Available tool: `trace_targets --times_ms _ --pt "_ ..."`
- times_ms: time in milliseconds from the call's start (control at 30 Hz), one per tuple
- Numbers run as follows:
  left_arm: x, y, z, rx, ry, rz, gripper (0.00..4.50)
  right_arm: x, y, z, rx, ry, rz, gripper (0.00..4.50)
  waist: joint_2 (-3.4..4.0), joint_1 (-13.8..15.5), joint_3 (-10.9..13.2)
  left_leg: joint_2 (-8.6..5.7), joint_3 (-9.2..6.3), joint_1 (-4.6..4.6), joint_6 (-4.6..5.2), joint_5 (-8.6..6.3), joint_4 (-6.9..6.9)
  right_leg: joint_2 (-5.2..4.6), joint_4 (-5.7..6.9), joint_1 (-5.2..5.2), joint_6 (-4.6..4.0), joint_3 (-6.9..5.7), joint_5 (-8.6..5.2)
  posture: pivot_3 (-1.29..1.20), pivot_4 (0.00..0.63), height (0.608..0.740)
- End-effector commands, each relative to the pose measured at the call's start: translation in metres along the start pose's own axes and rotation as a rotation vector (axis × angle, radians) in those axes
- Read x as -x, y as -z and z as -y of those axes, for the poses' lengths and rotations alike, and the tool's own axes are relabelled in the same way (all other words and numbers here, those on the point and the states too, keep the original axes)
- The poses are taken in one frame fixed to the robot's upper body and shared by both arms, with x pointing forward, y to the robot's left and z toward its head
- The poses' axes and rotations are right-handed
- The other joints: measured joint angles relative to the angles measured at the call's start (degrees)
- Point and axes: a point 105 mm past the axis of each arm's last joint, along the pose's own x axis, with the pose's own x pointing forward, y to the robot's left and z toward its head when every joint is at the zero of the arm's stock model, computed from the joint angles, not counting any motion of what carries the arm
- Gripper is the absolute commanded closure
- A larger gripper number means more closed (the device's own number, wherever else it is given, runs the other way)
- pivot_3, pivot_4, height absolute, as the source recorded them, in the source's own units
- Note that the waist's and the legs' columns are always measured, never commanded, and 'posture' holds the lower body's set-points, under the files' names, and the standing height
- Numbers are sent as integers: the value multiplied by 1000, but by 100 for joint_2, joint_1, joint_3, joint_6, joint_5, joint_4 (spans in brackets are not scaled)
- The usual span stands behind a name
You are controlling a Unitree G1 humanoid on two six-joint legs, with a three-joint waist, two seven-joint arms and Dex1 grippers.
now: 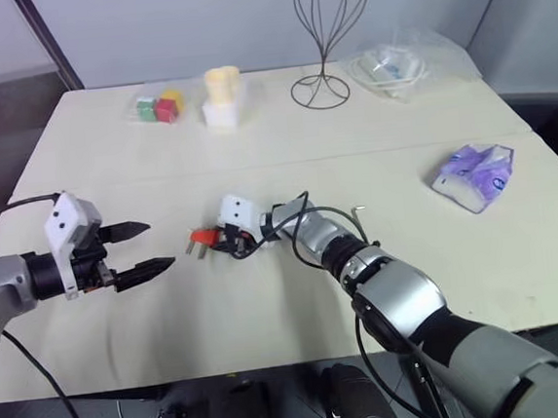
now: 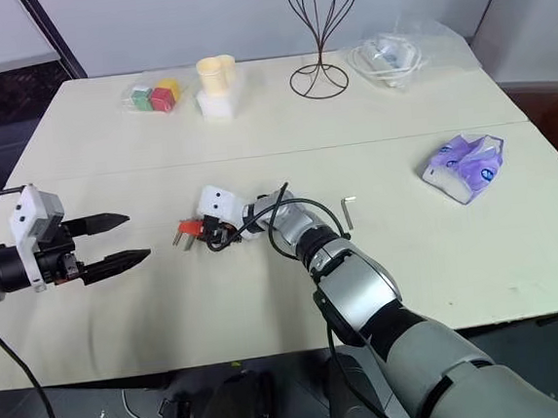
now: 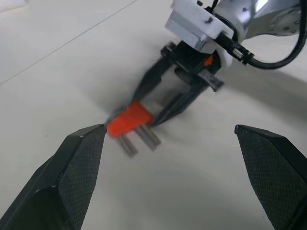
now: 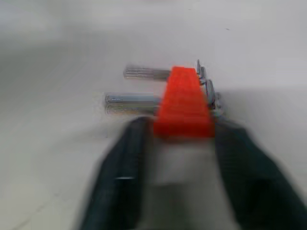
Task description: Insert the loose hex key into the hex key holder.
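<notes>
The hex key holder (image 1: 203, 237), a small red-orange block with short silver-grey keys sticking out toward my left, lies on the pale table (image 1: 122, 311). My right gripper (image 1: 221, 241) reaches across to it, and its two black fingers (image 4: 129, 158) press on either side of the block's near end (image 4: 183, 103). The loose hex key (image 1: 359, 212), a thin grey L-shaped rod, lies on the table behind the right forearm. My left gripper (image 1: 159, 245) hovers open a short way left of the holder, pointing at it, with nothing between its fingers (image 3: 72, 172).
Along the table's far side stand coloured blocks (image 1: 161, 107), yellow cups on a white base (image 1: 222, 97), a wire stand (image 1: 323, 39) and a clear plastic bag (image 1: 403, 61). A purple tissue pack (image 1: 473, 174) lies at the right. The front edge runs close below both arms.
</notes>
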Motion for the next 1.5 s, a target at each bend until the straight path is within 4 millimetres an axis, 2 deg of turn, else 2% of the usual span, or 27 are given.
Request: trace_targets --times_ms 33,133,200,367,467,567,667,733,900,1067,1233,1500 --pt "4 -9 -2 -37 -26 30 0 2 9 2 -17 24 -33 3483 0 6 0 0 -2 1 0 0 0 0 -1 3 0 0 0 0 150 740" --pt "0 -10 -4 -37 -26 34 0 5 5 9 -2 61 -17 3483 0 15 0 -1 -2 3 0 0 0 0 0 4 -1 0 0 0 150 740" --pt "-2 -9 -7 -38 -27 36 0 13 -3 21 45 102 11 3483 1 43 0 -1 -3 3 0 0 0 1 0 4 -1 0 0 0 150 740" --pt "-6 -9 -15 -36 -27 46 0 39 -30 43 257 141 84 3483 1 61 2 -11 -4 0 -6 4 1 -1 -2 5 -1 -1 0 0 150 740" --pt "-15 -19 -30 -8 -19 107 0 86 -64 59 630 192 128 3483 7 77 7 -9 -5 -8 -7 4 1 3 -2 -3 -1 -2 0 0 150 740" --pt "-28 -34 -40 25 8 179 0 116 -82 61 876 243 123 3483 3 58 4 -9 -1 -27 -11 8 9 11 3 -22 1 -7 1 0 150 740" --pt "-47 -51 -49 63 51 255 0 139 -92 61 1105 304 105 3483 1 63 3 -8 3 -26 -9 7 10 15 3 -21 1 -8 1 0 150 740" --pt "-59 -61 -53 81 74 293 0 148 -94 62 1186 335 102 3483 0 53 3 -8 7 -26 -9 8 11 16 3 -21 1 -7 1 0 150 740" --pt "-94 -92 -44 144 228 400 0 158 -97 56 1280 375 139 3483 -4 61 4 -6 15 -29 -8 9 20 19 4 -21 2 -6 1 0 150 740" --pt "-115 -98 -32 120 333 387 0 161 -104 56 1310 414 163 3483 -4 41 4 -1 25 -29 -7 9 22 22 5 -21 2 -2 1 0 150 740" --pt "-127 -106 -26 114 388 403 0 162 -105 55 1315 428 160 3483 -5 61 5 -1 25 -29 -6 9 26 22 4 -18 2 -2 1 0 150 740" --pt "-133 -113 -23 107 414 422 0 158 -102 50 1303 409 160 3483 -5 61 5 -1 24 -30 -4 9 28 23 4 -15 2 -2 1 0 150 740"
